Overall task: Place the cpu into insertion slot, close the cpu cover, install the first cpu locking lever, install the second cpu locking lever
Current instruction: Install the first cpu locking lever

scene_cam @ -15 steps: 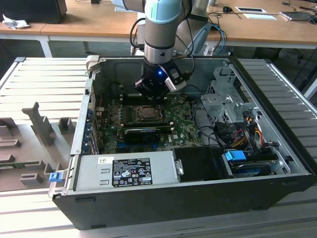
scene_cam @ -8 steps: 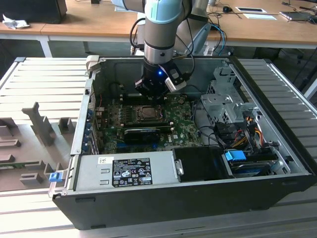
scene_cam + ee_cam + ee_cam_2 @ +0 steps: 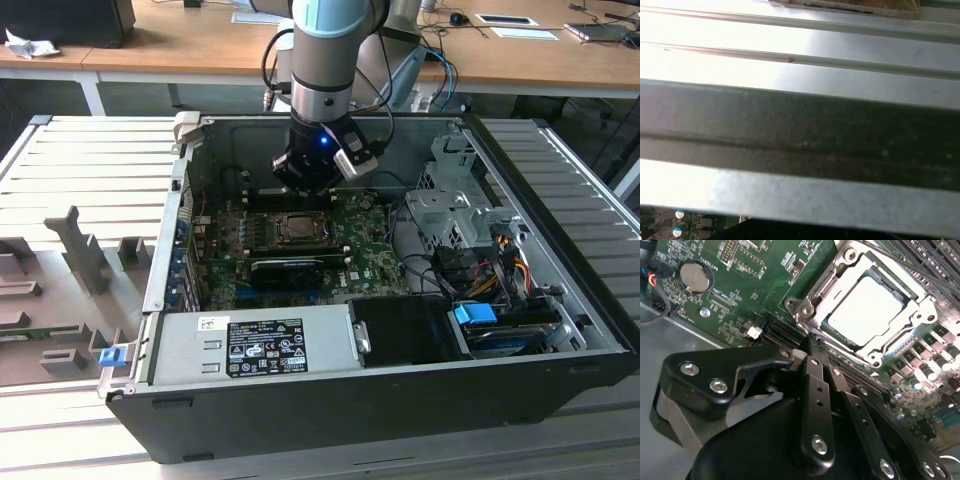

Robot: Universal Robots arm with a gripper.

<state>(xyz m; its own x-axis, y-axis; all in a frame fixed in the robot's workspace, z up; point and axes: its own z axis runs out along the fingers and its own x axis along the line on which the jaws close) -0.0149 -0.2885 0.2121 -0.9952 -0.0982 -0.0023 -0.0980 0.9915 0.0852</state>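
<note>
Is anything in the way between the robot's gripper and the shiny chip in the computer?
Nothing visible. In the second wrist view the cpu sits in the insertion slot, framed by the cpu cover, with the gripper right beside it.

The grey and pale-blue cylindrical robot arm (image 3: 322,55) hangs straight down, its wrist vertical; a small blue light glows on the black housing below; the black metal gripper (image 3: 305,182) points downward at its end; in the second wrist view its black linkage fingers (image 3: 816,405) lie close together, tips converging.
</note>
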